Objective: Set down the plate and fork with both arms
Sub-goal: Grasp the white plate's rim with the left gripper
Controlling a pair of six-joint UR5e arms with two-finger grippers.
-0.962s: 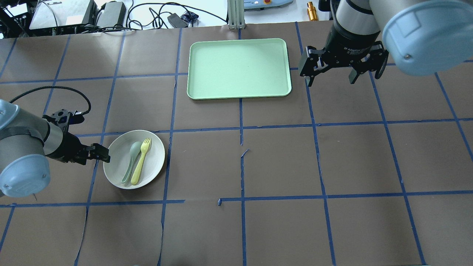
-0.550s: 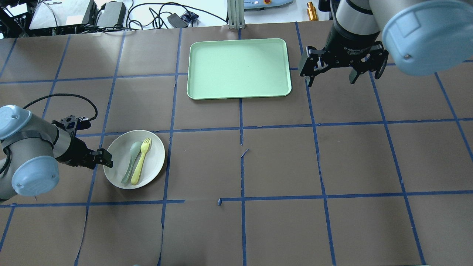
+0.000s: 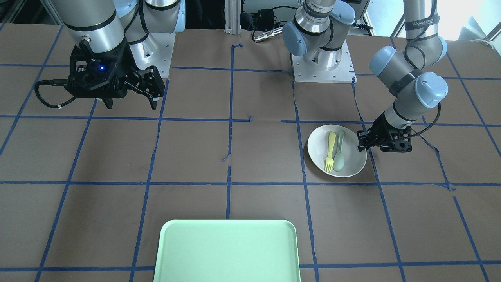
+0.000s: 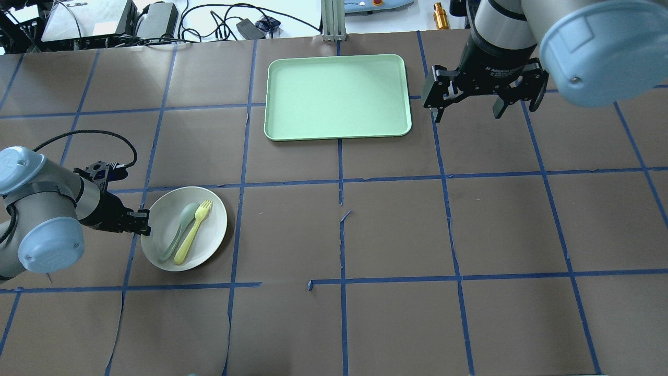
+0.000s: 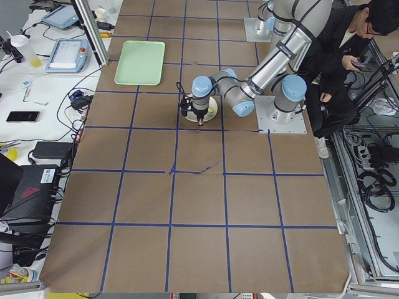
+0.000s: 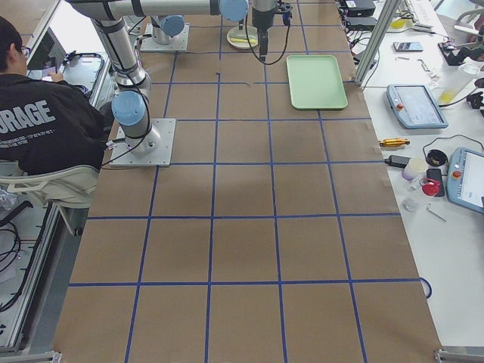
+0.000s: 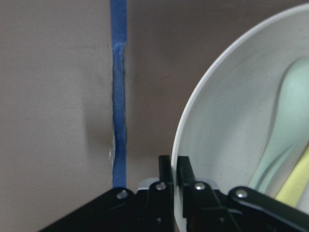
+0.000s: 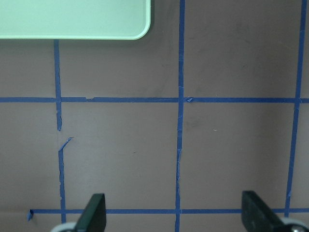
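The white plate (image 4: 209, 209) lies at the left of the table, with the pale yellow fork (image 4: 191, 233) and a grey-green spoon (image 4: 176, 233) lying side by side in it. My left gripper (image 4: 144, 222) is shut on the plate's left rim. The left wrist view shows the two fingers (image 7: 164, 170) pinched together on the rim of the plate (image 7: 227, 125), with the spoon (image 7: 285, 121) and the fork (image 7: 297, 186) at the right. In the front view the plate (image 3: 352, 164) holds the fork (image 3: 330, 152). My right gripper (image 4: 467, 116) is open and empty, hanging high beside the tray's right edge.
A mint-green rectangular tray (image 4: 336, 96) lies at the far middle of the table; it also shows in the front view (image 3: 227, 250) and the right wrist view (image 8: 72, 19). Blue tape lines grid the brown table. Cables and gear lie beyond the far edge.
My left gripper has moved onto the plate's left rim and shut on it. The plate has shifted slightly left and the fork and spoon have turned within it. The right arm has not moved.
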